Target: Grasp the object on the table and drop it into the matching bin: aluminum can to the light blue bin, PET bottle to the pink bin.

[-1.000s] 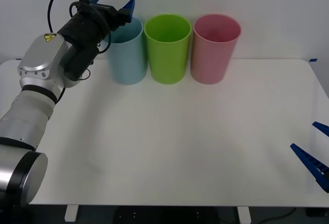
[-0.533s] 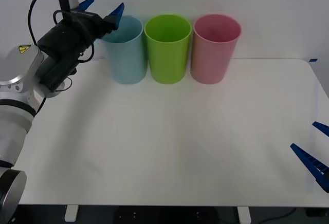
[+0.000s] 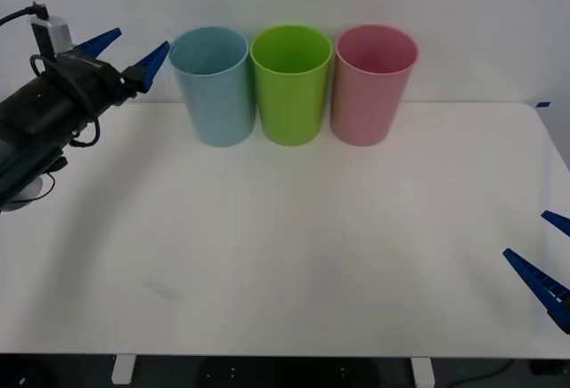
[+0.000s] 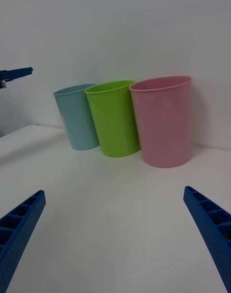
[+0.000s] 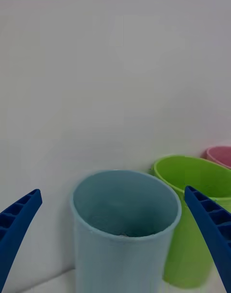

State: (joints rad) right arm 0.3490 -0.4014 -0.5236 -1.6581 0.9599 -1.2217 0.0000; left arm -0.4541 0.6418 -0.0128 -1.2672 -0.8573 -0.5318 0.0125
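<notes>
Front view: left gripper (image 3: pixel 130 49) spread open and empty, up at rim height just beside the light blue bin (image 3: pixel 214 86) on its outer side. Right gripper (image 3: pixel 545 263) open too, parked well up at the table (image 3: pixel 294 246) edge. Lime green bin (image 3: pixel 289 83) and pink bin (image 3: pixel 371 83) stand alongside.

Right wrist view: three bins in a row, bare tabletop in front — no can on it.

Left wrist view: looks into the light blue bin; a pale glint low inside may be the aluminum can — can't confirm.

Risk: a left arm swing back toward the rim could clip and tip the bin.
</notes>
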